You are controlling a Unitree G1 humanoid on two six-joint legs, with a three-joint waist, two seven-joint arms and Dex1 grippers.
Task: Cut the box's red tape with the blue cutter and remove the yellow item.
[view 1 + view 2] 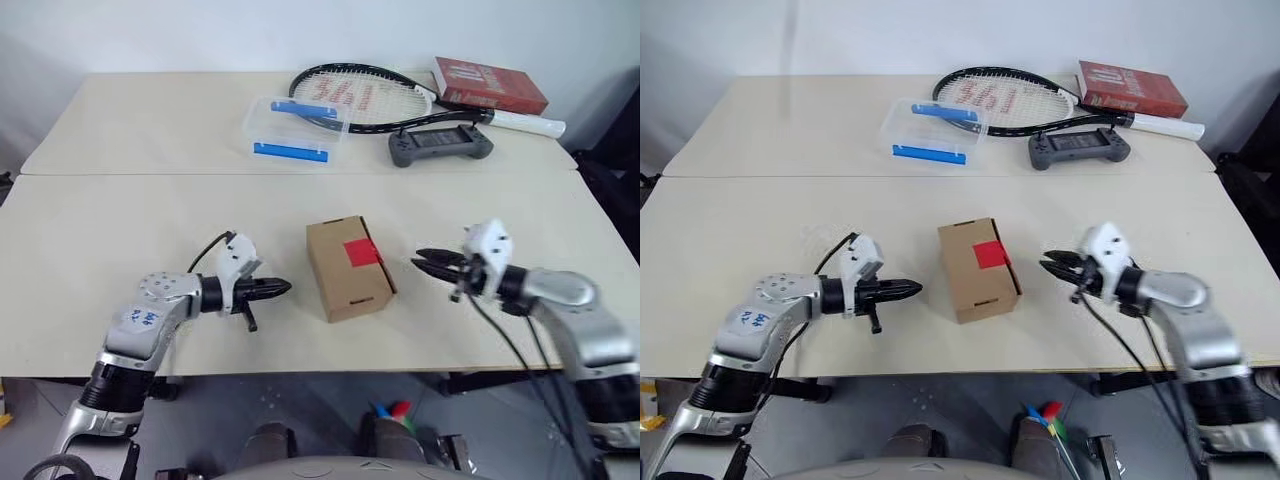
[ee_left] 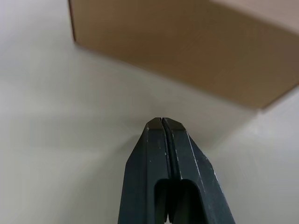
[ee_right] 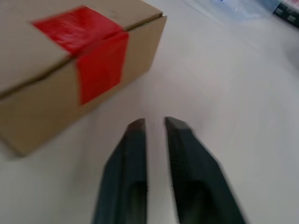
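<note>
- Box (image 1: 345, 268): a small brown carton, set on the near part of the table (image 1: 120, 230), between the two grippers and touched by neither. The flaps are closed.
- Red tape (image 1: 362, 252): a bright patch laid across the top seam and folded down the side that faces the right gripper. It is seen intact, so the cut is judged not yet made.
- Left gripper (image 1: 280, 288): held low, just beside the box's left face. The fingers are pressed together and nothing is carried.
- Right gripper (image 1: 425, 262): held near the taped side, apart from it. The fingers are parted by a narrow gap and nothing is carried.
- Blue cutter: held in neither gripper. Its place cannot be told for certain; blue pieces are seen at the clear case (image 1: 295, 130) on the far table.
- Yellow item: judged to be shut inside the box, hidden.
- Other stock at the far edge: a racket (image 1: 370, 98), a red book (image 1: 490, 85), a dark handheld controller (image 1: 440, 145).
- Step in hand, as judged: the carton is to be steadied and the cutter fetched.
- Handling advice: the left face should be braced before any blade is applied, since a light carton is likely to slide. The cut is best drawn along the seam beneath the tape and kept shallow, so that the soft contents are spared.
</note>
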